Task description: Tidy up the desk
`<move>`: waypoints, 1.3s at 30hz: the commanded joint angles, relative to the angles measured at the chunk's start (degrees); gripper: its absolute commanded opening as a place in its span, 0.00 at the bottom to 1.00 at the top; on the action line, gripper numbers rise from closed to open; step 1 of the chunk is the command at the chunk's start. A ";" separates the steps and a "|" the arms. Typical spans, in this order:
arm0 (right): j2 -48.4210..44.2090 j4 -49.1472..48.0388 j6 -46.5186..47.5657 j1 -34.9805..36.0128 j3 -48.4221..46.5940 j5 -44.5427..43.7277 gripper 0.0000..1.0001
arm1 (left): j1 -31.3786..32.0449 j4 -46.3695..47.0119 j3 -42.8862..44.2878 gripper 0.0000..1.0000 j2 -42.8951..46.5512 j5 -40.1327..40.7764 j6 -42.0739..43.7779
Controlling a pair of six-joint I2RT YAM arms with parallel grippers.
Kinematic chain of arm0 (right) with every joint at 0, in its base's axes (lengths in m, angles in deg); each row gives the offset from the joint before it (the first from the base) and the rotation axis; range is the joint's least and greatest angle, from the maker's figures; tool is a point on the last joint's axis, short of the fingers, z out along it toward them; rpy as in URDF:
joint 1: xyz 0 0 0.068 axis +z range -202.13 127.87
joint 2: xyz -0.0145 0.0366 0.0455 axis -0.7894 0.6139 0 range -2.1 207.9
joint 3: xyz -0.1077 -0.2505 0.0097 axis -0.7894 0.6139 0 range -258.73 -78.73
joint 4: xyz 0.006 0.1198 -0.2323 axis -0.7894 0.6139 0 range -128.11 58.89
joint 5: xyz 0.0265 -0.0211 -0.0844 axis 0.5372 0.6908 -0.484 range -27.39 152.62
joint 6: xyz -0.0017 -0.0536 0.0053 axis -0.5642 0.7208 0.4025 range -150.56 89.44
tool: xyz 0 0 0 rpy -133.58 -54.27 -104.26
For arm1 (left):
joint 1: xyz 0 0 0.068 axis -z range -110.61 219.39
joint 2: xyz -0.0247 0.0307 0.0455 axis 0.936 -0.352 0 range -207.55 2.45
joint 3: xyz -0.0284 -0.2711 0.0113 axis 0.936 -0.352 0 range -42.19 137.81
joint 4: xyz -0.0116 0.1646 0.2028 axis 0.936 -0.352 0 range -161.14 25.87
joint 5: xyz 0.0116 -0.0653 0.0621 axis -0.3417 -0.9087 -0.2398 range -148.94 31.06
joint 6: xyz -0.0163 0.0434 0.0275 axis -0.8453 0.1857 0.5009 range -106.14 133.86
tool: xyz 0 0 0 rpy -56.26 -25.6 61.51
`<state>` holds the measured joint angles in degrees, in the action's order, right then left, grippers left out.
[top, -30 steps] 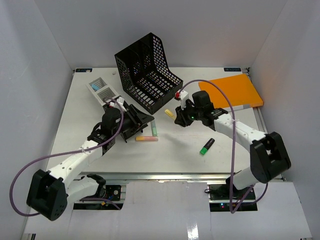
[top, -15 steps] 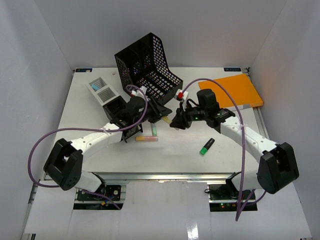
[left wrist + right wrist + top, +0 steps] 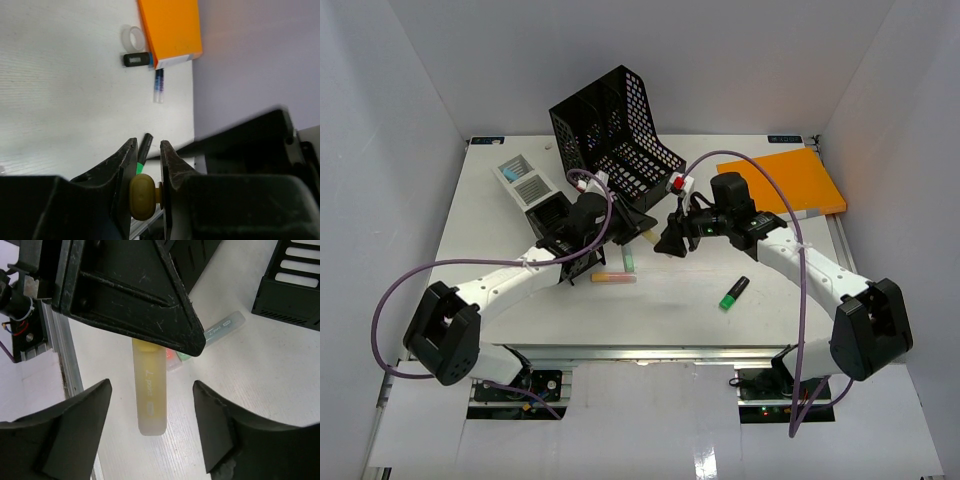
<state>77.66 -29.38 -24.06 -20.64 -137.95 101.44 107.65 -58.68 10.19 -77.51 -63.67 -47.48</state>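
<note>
The white desk (image 3: pixel 670 315) holds scattered pens. My left gripper (image 3: pixel 646 228) is shut on a yellow highlighter (image 3: pixel 653 237) in the middle of the desk; in the left wrist view its jaws (image 3: pixel 148 146) pinch the highlighter's end (image 3: pixel 143 196). My right gripper (image 3: pixel 669 243) is open, right beside it. In the right wrist view the highlighter (image 3: pixel 149 395) sticks out from under the left gripper's finger (image 3: pixel 130 290), and my right gripper (image 3: pixel 150 440) has one finger on either side of it without touching it.
A black mesh file rack (image 3: pixel 615 140) stands at the back. An orange notebook (image 3: pixel 785 185) lies back right, a green marker (image 3: pixel 734 293) front right. Pink (image 3: pixel 613 277) and green (image 3: pixel 629 258) highlighters lie near the left gripper. A grey pen tray (image 3: pixel 523 180) sits back left.
My left arm has swung right from the pink highlighter to the yellow highlighter and shut on it. My right gripper has moved a little left with the highlighter and let go of it.
</note>
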 commanded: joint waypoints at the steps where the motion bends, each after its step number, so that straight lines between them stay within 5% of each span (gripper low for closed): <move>1: 0.43 -2.22 1.36 -0.42 -3.27 3.85 0.88 | -0.41 -5.98 4.18 0.00 3.24 7.00 4.86; 2: 0.26 -2.04 2.26 -0.62 -3.26 4.85 0.96 | -1.07 -7.63 5.19 0.00 3.36 7.67 6.16; 12: -5.49 -1.90 12.30 -9.55 2.80 18.58 0.90 | -28.21 -21.11 13.33 0.00 7.35 10.29 20.93; 20: -5.65 -2.25 14.40 -11.90 7.22 20.57 0.90 | -41.01 -19.39 27.87 0.00 -5.89 15.58 31.94; 26: -5.58 -2.23 15.44 -12.87 8.98 21.20 0.90 | -43.49 -17.16 37.18 0.00 -17.45 17.15 34.70; 39: -0.56 0.69 18.60 -12.18 6.00 19.98 0.90 | -44.30 -14.07 41.69 0.06 -27.70 16.57 39.43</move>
<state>74.24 -30.58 -8.12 -33.67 -128.57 121.20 63.62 -74.28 50.03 -104.43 -47.37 -10.46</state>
